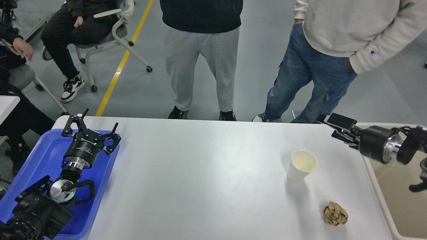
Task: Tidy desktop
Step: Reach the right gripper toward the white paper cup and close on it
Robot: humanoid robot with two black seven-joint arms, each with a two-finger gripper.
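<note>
The white desktop [200, 173] fills the middle of the head view. A white paper cup [302, 165] stands upright on its right part. A crumpled brown paper ball [335, 213] lies near the front right corner. My left gripper [92, 130] is open and empty above the far end of the blue tray [36, 156]. My right gripper [335, 128] points left over the desktop's far right corner. Its fingers stand apart and hold nothing. It is behind and to the right of the cup, not touching it.
A beige bin [397, 203] stands against the desktop's right edge, under my right arm. Two people stand close to the far edge. Seated people and a wheeled chair [116, 30] are at the far left.
</note>
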